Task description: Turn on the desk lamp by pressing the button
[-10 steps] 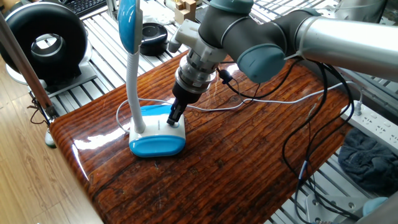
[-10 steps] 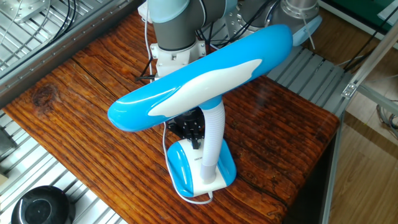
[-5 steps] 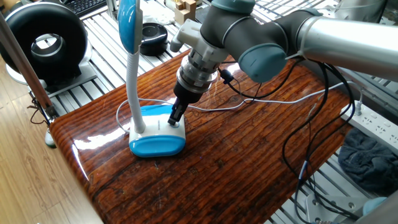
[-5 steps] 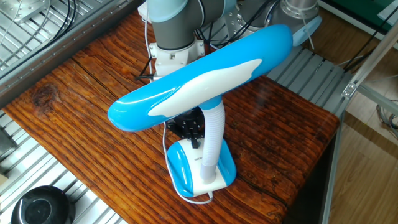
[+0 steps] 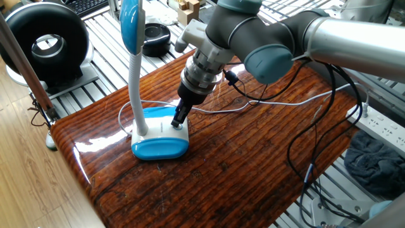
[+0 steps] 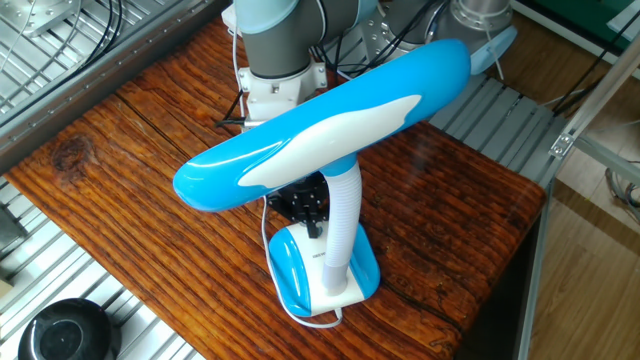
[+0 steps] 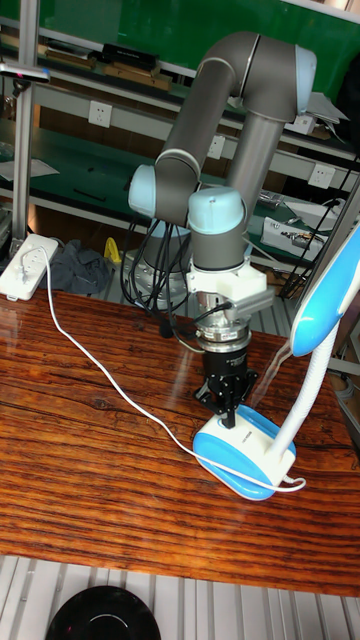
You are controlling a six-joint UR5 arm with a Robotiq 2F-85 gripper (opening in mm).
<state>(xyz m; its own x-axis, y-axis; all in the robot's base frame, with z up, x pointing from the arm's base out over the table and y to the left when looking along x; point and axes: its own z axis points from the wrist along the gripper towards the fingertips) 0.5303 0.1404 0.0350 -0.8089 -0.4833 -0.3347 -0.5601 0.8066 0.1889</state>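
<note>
The desk lamp (image 5: 152, 136) stands on the tabletop (image 5: 240, 164) toward its left end in one fixed view, with a rounded square base that is white on top and sky-blue around the rim, a bendy white neck (image 5: 137, 95) rising from the middle of the base's left side, and an oval blue-and-white head (image 6: 320, 125). In the other fixed view the head's long axis runs from lower left to upper right, nearly level, tilted up slightly at the right, and it overhangs the base (image 6: 320, 270). In the tall fixed view the neck (image 7: 300, 400) leans up and to the right, and the head (image 7: 335, 295) is cut off by the right edge of the picture. A thin white cord (image 7: 100, 370) runs from a power strip (image 7: 25, 265) at the left across the tabletop to the base (image 7: 245, 450). The gripper (image 7: 229, 413) points down at a slant over the top of the base, its dark fingers (image 5: 180, 117) narrow and close together, with the tips at the base's upper surface; I cannot tell whether they touch each other or the button, which the fingers hide. In the other fixed view the lamp head covers most of the gripper (image 6: 312, 225). A black round fan (image 5: 44, 44) sits beyond the tabletop's left end.
</note>
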